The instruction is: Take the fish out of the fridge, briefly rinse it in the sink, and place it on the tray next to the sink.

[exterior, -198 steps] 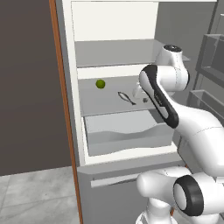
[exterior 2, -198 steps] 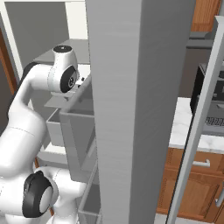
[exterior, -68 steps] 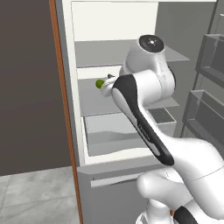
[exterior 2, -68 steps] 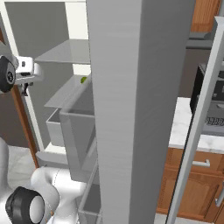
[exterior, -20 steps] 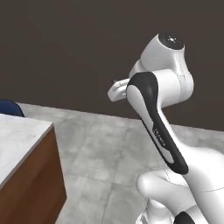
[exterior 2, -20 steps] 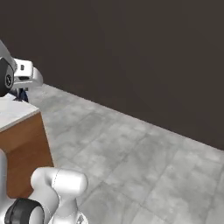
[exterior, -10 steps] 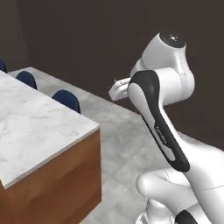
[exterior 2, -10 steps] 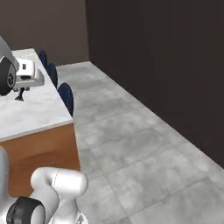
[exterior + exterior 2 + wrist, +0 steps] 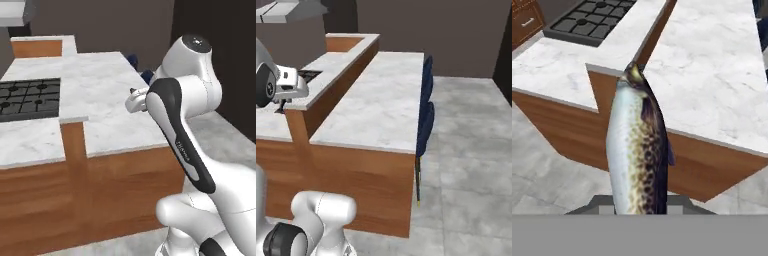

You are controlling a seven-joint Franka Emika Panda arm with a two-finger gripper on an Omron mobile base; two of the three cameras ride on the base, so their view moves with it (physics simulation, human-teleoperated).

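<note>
**Fish in my grip, carried over the kitchen island**

Left base view: my gripper juts toward 9 o'clock from the wrist, above the marble island; cooktop further at 9. Right base view: the gripper hangs at the far left edge. Hand view: my jaws are clamped on the fish, its long axis running out toward 12 o'clock, away from me. I judge the sink lies elsewhere.
</note>
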